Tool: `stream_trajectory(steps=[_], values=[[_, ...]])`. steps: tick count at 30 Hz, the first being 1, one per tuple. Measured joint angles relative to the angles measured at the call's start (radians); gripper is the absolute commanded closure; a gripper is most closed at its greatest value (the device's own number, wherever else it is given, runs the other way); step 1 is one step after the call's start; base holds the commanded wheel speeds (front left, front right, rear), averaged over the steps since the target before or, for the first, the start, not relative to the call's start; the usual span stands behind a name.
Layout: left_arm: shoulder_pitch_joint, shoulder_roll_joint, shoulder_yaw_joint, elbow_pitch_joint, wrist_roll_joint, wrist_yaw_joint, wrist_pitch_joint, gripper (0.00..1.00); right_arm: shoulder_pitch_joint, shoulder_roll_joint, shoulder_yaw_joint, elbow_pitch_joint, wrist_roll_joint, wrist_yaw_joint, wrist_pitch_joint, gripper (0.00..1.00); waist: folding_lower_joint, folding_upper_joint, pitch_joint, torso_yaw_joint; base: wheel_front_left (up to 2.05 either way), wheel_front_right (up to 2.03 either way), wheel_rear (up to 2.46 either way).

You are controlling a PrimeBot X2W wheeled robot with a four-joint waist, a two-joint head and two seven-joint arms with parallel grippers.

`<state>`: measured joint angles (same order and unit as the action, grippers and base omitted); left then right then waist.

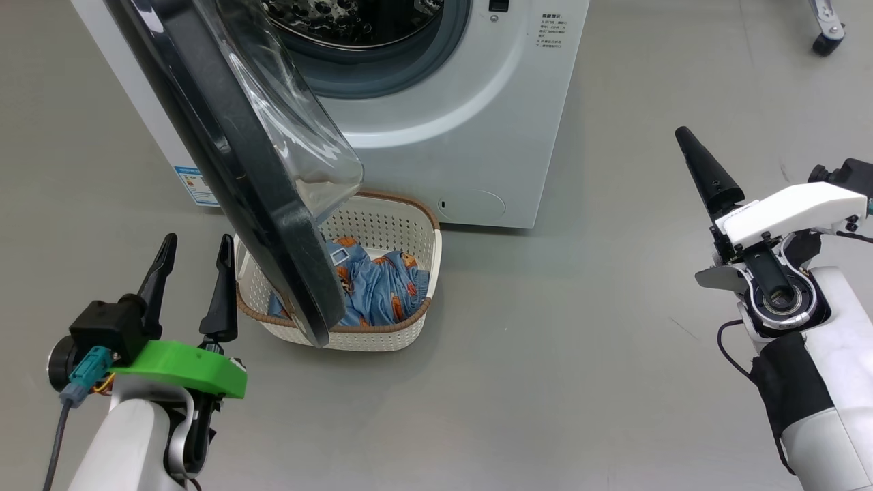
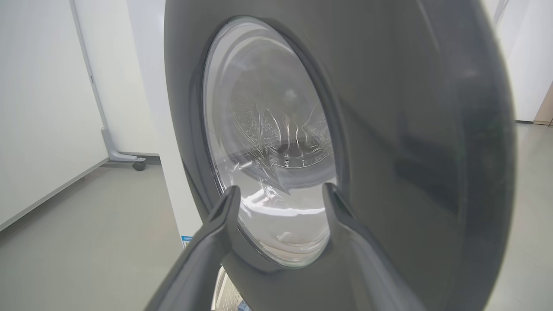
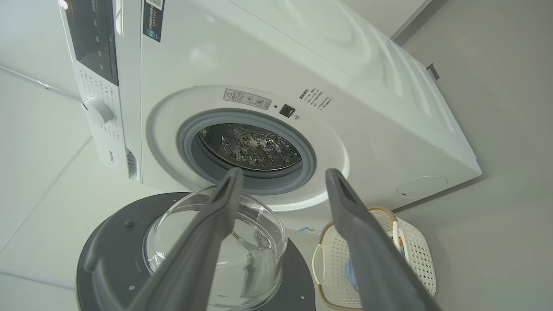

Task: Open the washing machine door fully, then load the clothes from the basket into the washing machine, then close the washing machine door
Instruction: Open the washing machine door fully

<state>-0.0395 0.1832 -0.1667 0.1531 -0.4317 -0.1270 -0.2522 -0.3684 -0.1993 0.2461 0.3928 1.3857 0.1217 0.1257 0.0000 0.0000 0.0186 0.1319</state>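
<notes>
The washing machine door (image 1: 232, 157), black-rimmed with a clear glass bowl, stands swung out from the white washing machine (image 1: 436, 116), whose drum mouth is uncovered. Below the door's lower edge sits the cream basket (image 1: 409, 225) with the light blue printed clothes (image 1: 382, 286) inside. My left gripper (image 1: 196, 249) is open at the lower left, just left of the basket, and faces the door's outer side (image 2: 389, 151). My right gripper (image 3: 281, 181) is open and empty, off to the right, pointing at the machine's front (image 3: 367, 129), the door's inner side (image 3: 216, 242) and the basket (image 3: 414, 255).
Grey floor lies all around the machine and basket. A wheeled stand's caster (image 1: 825, 37) shows at the top right. In the left wrist view a white partition on a caster (image 2: 138, 165) stands left of the machine.
</notes>
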Motion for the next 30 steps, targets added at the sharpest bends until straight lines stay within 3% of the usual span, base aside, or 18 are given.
stream_trajectory(steps=[10, 18, 23, 30], values=[[0.000, 0.000, 0.002, 0.001, 0.012, 0.000, 0.000, 0.00, 0.004, -0.035, 0.042, -0.036, -0.204, 0.000, -0.207, 0.00, 0.0000, 0.0000, -0.002, -0.005, 0.00, 0.00, 0.00], [0.007, -0.002, 0.017, 0.001, 0.013, 0.000, 0.000, 0.00, 0.018, -0.137, 0.095, -0.043, -0.479, 0.001, -0.405, 0.00, 0.0000, 0.0000, -0.010, -0.008, 0.00, 0.00, 0.00], [0.028, -0.003, 0.019, 0.003, 0.023, 0.000, 0.000, 0.00, 0.067, -0.154, 0.134, -0.038, -0.605, -0.002, -0.395, 0.00, 0.0000, 0.0000, -0.014, -0.014, 0.00, 0.00, 0.00], [0.041, -0.005, 0.038, 0.003, 0.029, 0.000, 0.000, 0.00, 0.124, -0.170, 0.140, -0.055, -0.737, -0.052, -0.387, 0.00, 0.0000, 0.0000, -0.016, -0.025, 0.00, 0.00, 0.00]])
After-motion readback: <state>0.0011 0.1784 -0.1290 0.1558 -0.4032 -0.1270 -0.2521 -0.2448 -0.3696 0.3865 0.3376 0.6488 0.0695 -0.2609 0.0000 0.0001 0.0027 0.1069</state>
